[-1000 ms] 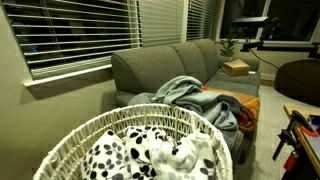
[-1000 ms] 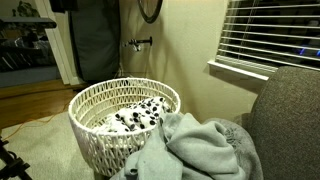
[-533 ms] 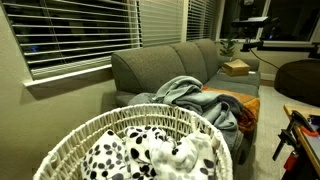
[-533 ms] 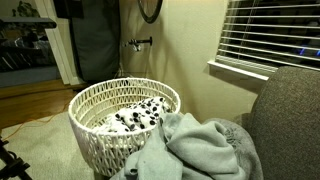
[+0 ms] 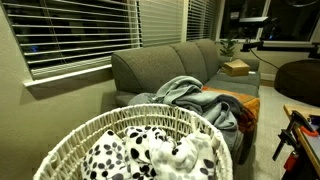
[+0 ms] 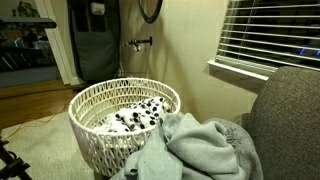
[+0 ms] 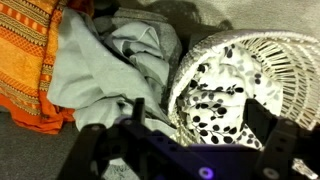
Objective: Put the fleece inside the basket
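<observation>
— Where's the fleece (image 7: 110, 60)?
— On the sofa (image 5: 160, 62) seat. It's a light grey, soft heap, wrinkled and folded over itself, lying against the orange blanket (image 7: 25, 50) on one side and just beside the basket (image 7: 270, 50) on the other.
— And the basket?
— White wicker, open weave, thick braided rim. A white black-spotted cloth (image 7: 215, 95) lies inside.
— The pincer (image 7: 185, 158)?
— Spread wide above both, holding nothing.

Grey upholstered sofa (image 5: 165, 62) stands against beige painted wall (image 5: 40, 110), under white horizontal slat blinds (image 5: 75, 35); glass behind is dark. Grey-beige carpeted floor (image 6: 25, 105). Small tan box (image 5: 237, 68), possibly cardboard, on far seat. Lighting dim, warm.
</observation>
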